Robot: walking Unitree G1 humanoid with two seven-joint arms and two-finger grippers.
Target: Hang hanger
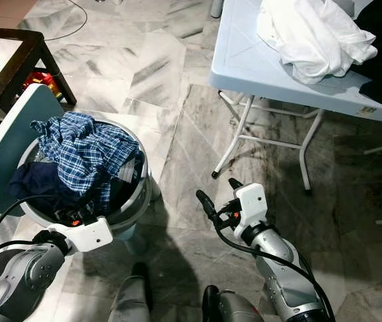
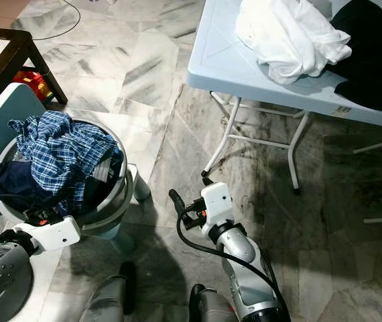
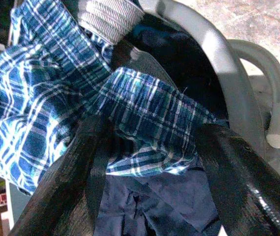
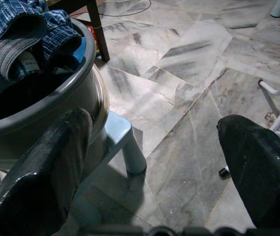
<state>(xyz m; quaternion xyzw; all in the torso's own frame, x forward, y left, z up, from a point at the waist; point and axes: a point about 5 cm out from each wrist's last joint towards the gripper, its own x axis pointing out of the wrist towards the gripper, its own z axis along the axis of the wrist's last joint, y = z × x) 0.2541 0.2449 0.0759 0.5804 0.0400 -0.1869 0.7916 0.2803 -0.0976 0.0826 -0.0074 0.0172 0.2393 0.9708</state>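
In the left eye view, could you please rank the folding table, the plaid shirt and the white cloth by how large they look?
1. Folding table
2. Plaid shirt and white cloth: they look too alike to rank.

1. No text, brand name or number can be read anywhere in these views.
2. A small label (image 1: pixel 369 109) sits on the front edge of the folding counter (image 1: pixel 244 64), near its right end; its print is too small to make out.
3. A grey waistband (image 4: pixel 13 51) in the laundry basket (image 4: pixel 76 78) carries white lettering, blurred beyond reading.
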